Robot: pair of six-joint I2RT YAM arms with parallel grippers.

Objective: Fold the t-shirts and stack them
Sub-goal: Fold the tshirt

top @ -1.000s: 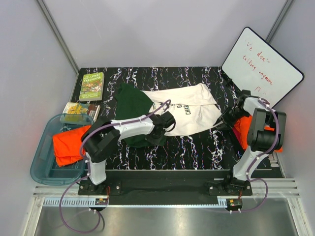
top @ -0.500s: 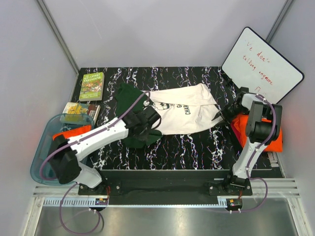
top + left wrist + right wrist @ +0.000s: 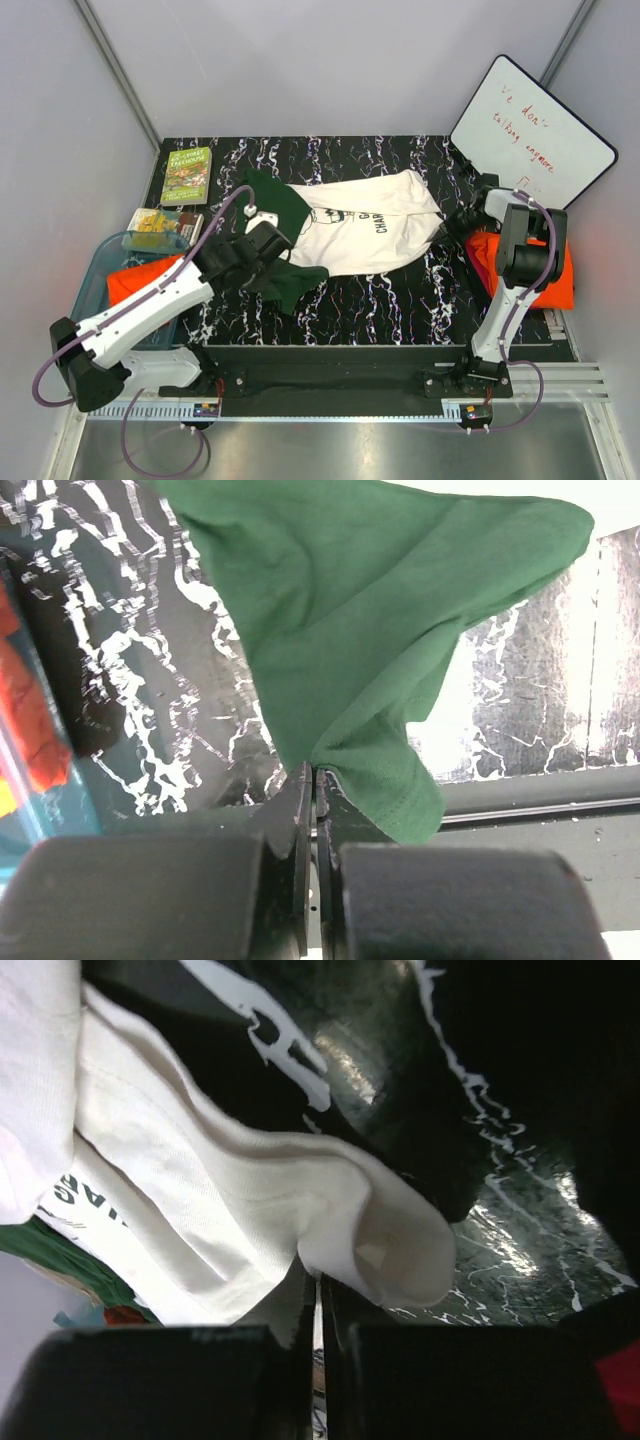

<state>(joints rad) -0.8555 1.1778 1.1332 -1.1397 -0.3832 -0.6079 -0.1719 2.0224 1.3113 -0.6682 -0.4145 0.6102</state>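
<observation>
The cream t-shirt [image 3: 370, 232] with dark green sleeves and a black print lies stretched across the marbled table. My left gripper [image 3: 262, 262] is shut on its green sleeve [image 3: 370, 630], which drapes from the fingertips [image 3: 314, 780]. My right gripper [image 3: 452, 226] is shut on the cream hem at the shirt's right end [image 3: 330, 1230]. One orange t-shirt [image 3: 140, 285] lies in the teal bin at left. Another orange t-shirt [image 3: 545, 275] lies at the right edge, behind my right arm.
A teal bin [image 3: 85, 330] stands at the left front. A green book [image 3: 187, 175] and another book lie at the back left. A whiteboard [image 3: 530, 135] leans at the back right.
My left arm has swung out to the left and drawn the green sleeve leftward and up. My right gripper has shifted slightly back and closed on the hem.
</observation>
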